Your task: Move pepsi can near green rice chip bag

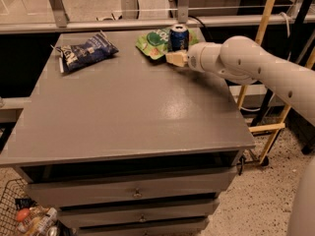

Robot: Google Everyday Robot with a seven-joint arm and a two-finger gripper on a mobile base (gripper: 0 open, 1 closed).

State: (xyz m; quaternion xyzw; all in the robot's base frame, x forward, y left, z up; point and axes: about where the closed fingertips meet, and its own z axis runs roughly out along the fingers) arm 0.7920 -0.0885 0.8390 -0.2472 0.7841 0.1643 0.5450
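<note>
At the counter's [123,112] far edge, the pepsi can [178,37] stands against the green rice chip bag [153,43]; the gripper [174,59] sits just beside it; I cannot tell how its jaws stand; the task looks nearly done.

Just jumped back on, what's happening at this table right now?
The robot's arm reaches in from the right. Its end effector is low over the far edge of the grey table, right in front of the pepsi can. The can stands upright, against or on the green rice chip bag; I cannot tell which. A dark blue snack bag lies far left.
</note>
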